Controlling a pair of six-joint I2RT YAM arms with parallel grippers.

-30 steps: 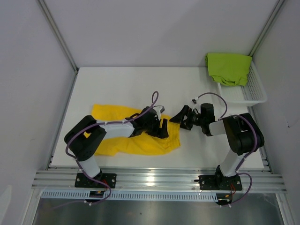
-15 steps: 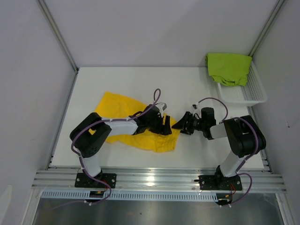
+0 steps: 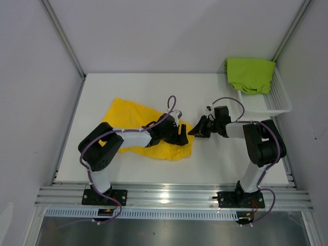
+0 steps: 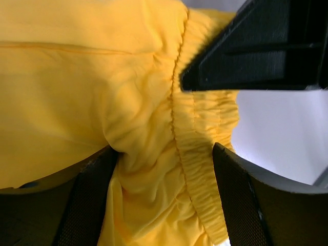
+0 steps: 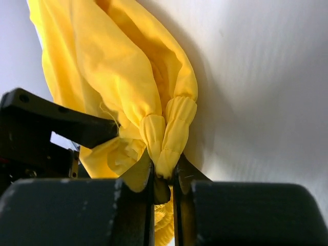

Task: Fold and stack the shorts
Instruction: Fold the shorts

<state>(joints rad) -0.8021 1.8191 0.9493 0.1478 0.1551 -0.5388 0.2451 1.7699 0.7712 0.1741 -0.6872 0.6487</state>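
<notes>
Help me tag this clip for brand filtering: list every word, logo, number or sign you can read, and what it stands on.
None: no text can be read in any view.
yellow shorts: plain fabric, no logo or label showing.
green shorts in the white basket: no print visible.
left arm and right arm: any markings are too small to read.

yellow shorts point(image 3: 128, 114), lime shorts point(image 3: 249, 74) (white basket point(image 3: 281, 100))
</notes>
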